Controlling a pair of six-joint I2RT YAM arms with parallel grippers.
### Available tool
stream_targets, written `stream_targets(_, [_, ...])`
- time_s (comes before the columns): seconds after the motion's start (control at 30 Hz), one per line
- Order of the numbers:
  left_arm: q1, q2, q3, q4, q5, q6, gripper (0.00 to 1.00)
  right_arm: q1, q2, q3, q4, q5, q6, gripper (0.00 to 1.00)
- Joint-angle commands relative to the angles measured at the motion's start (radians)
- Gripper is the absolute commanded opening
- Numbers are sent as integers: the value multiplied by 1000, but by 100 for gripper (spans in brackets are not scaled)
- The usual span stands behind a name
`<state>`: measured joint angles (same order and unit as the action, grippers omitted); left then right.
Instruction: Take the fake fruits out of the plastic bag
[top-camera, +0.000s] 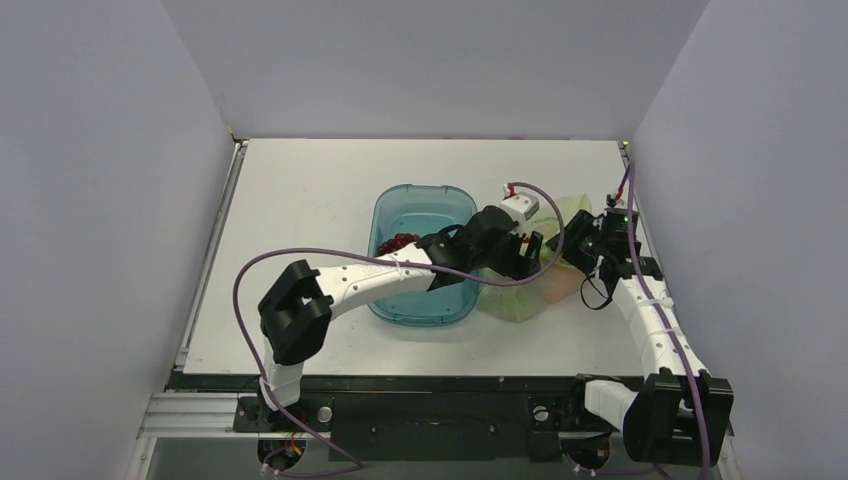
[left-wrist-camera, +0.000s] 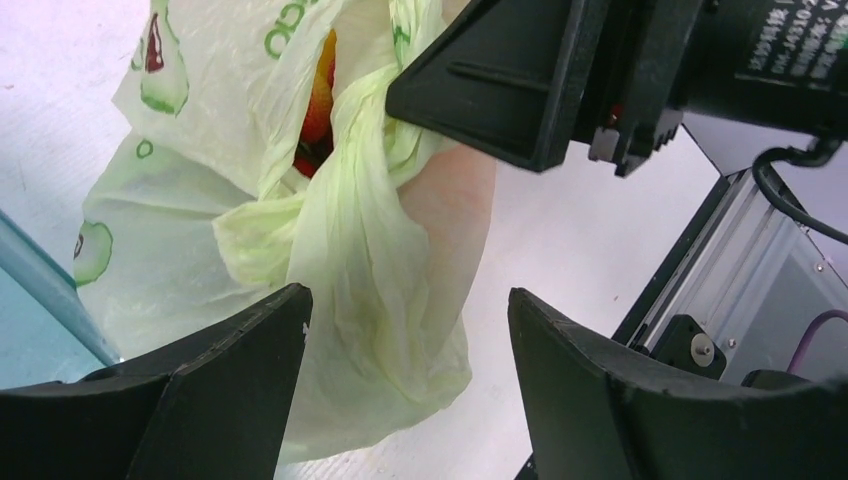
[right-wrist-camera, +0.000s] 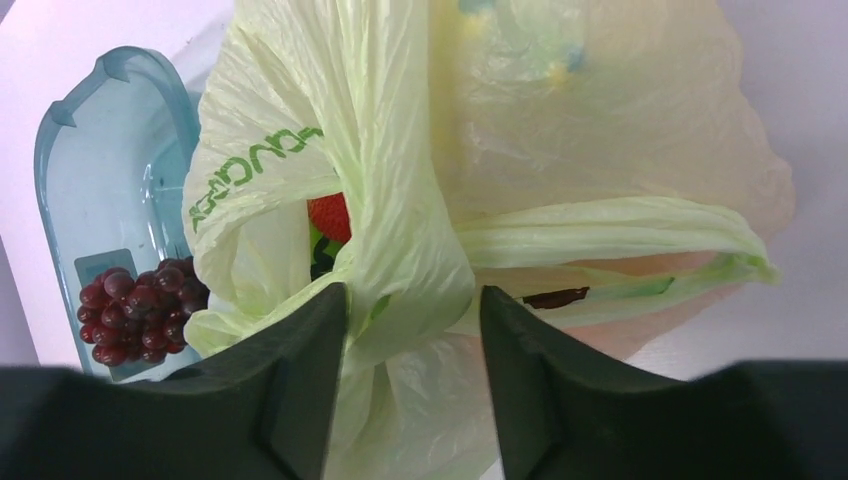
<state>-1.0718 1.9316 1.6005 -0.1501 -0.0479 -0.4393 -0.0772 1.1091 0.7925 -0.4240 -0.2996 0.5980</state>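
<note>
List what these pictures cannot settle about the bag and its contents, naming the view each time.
- Fake fruits: wrist views show only red and orange slivers; the plastic bag hides the rest in its folds, so no count.
- Top view: the left gripper hides part of the bag.
- Right gripper: bunched film fills its gap in the right wrist view, so grip unclear.

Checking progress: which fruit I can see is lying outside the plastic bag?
The dark maroon grape bunch, lying in the teal tray. The red fruit, by contrast, sits inside the pale-green plastic bag.
</note>
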Motion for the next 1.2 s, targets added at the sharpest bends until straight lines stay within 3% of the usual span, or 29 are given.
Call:
stream_targets(0.0, [-2,-88,-37,79,-16,11,70,0,18,-29,110,-10,28,34])
stream_targets(0.03, [-1,-83,-35,81,-17,11,70,0,6,-31,110,-11,35,20])
stream_targets(0.1, [-1,-64,-14,76,-19,15,70,1,-30,-36,103,-9,45,5])
stream_targets(0.17, [-2,-40,17,67,-22,19,70,1,-70,-44,98,-7,61,0])
stream_targets(0.6, [-1,136,269,-78,-61,107,51,41,-167,-67,75,25,91,0])
stream_targets(0.77, [-1,157,287,-90,-60,106,43,43,-171,-41,51,40,81,0])
stream_targets(0.87, [-1,150,278,-87,-68,106,34,43,-182,-32,28,50,70,0])
stream_targets(1.03, [-4,96,233,-76,-90,105,5,41,-177,-14,1,121,66,0])
stream_targets(1.17, [-12,7,133,-10,-33,124,0,31,-134,45,-34,248,74,0])
